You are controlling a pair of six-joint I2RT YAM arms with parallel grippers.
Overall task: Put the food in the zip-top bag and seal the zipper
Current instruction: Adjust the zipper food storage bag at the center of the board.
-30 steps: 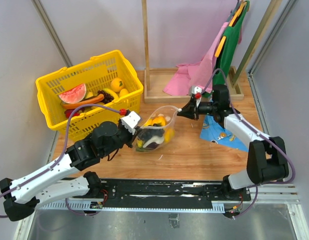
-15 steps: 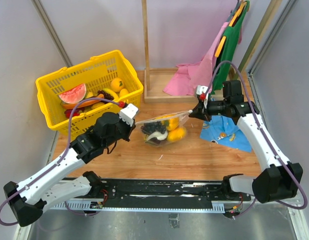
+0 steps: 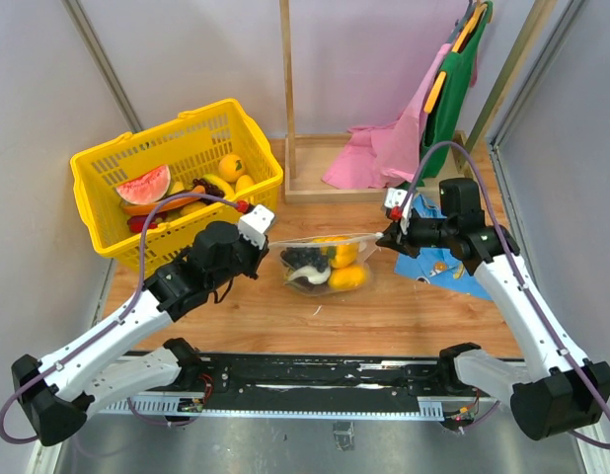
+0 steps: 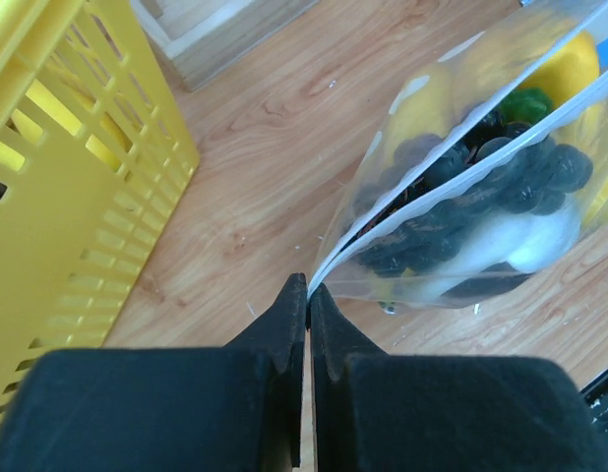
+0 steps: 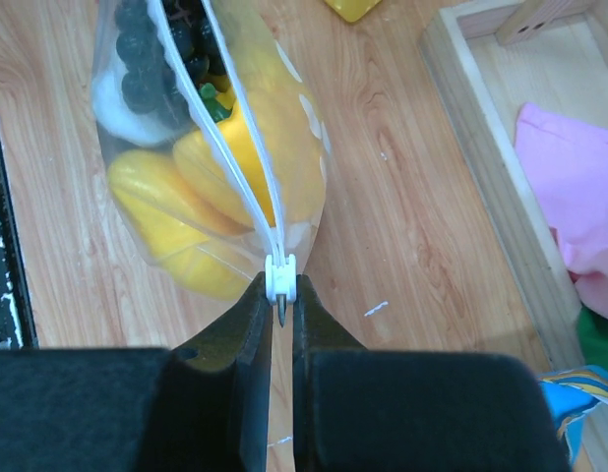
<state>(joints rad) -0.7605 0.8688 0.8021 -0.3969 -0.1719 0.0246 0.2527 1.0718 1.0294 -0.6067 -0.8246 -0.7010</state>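
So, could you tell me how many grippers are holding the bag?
2: the left gripper pinches the bag at its left corner; the right gripper pinches the zipper slider at the right end.

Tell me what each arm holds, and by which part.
Left fingers pinch the zip-top bag by one mouth corner; right fingers pinch its zipper slider opposite.

Two arms, the left arm [image 3: 98, 346] and the right arm [image 3: 527, 306], are white tubular links joined by bulky black housings, each trailing a thin purple cable [image 3: 444, 144]. The left claw [image 3: 268, 247] and right claw [image 3: 384, 237] have matte black fingers [image 4: 274, 334] — wedge-shaped.
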